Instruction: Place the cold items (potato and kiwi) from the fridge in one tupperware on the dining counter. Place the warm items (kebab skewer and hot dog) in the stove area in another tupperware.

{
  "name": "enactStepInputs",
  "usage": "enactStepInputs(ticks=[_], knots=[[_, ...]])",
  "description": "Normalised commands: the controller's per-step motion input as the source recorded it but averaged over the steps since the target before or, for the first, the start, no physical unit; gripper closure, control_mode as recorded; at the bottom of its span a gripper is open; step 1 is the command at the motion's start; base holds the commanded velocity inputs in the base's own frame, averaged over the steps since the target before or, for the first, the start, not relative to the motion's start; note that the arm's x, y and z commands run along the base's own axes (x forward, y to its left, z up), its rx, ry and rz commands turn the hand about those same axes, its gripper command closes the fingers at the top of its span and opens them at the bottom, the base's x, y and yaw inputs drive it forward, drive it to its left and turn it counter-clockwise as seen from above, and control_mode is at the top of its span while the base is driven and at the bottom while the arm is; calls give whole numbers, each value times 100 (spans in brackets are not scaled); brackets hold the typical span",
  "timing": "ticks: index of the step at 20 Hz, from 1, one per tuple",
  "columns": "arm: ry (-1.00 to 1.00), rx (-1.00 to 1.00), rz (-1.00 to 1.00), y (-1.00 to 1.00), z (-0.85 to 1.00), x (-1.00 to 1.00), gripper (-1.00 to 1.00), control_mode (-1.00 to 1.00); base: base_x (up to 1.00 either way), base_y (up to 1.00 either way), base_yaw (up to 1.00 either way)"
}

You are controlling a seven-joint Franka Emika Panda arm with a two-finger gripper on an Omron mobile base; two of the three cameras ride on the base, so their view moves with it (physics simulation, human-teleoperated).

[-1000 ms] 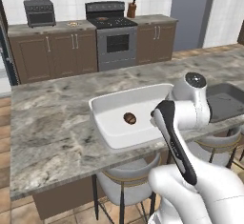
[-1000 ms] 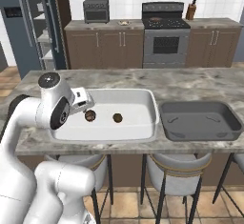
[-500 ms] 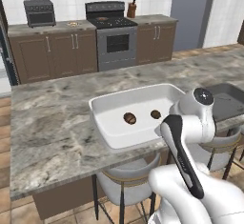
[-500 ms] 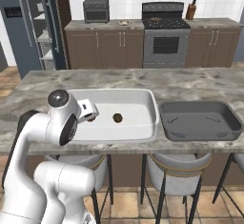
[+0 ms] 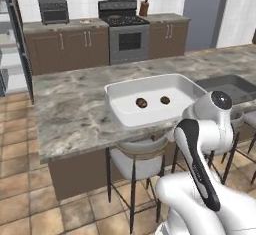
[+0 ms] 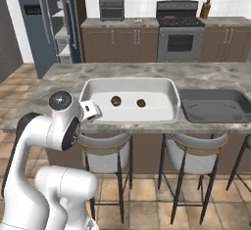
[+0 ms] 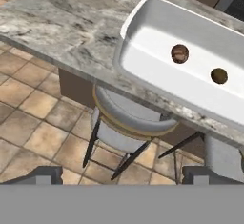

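Note:
A white tupperware (image 5: 150, 80) (image 6: 128, 81) (image 7: 157, 73) sits on the marble dining counter (image 5: 70, 114) (image 6: 63, 75). Two round brown items lie in it, a darker one (image 5: 141, 102) (image 6: 116, 101) (image 7: 179, 53) and a lighter one (image 5: 164, 99) (image 6: 141, 103) (image 7: 218, 75). Which is the potato and which the kiwi I cannot tell. An empty dark tupperware (image 5: 225, 86) (image 6: 215, 105) stands beside it. My gripper (image 6: 91, 111) (image 7: 122, 174) is open and empty, pulled back off the counter's near edge and looking down at a stool. The kebab skewer and hot dog are too small to make out.
Bar stools (image 5: 135, 159) (image 6: 193, 148) (image 7: 126, 118) stand under the counter's near edge. Across the tiled floor are the stove (image 5: 124, 29) (image 6: 180, 31), brown cabinets, a toaster oven (image 6: 112, 8) and the fridge (image 6: 54, 23) with its shelves showing. Something small lies on the back counter (image 5: 86, 22).
The arm has drawn back from over the white tupperware to the counter's near side. The whole picture has shifted: the base has backed off a little. Both brown items stay in place.

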Motion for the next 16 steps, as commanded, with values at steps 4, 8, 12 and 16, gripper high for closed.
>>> enactStepInputs(ticks=[4,8,12,16], knots=[[0,0,0,0,0,0,-100,100,-15,100,0],[0,0,0,0,0,0,-100,100,2,100,-2],[0,0,0,0,0,0,-100,100,29,100,-13],[0,0,0,0,0,0,-100,100,57,100,-26]])
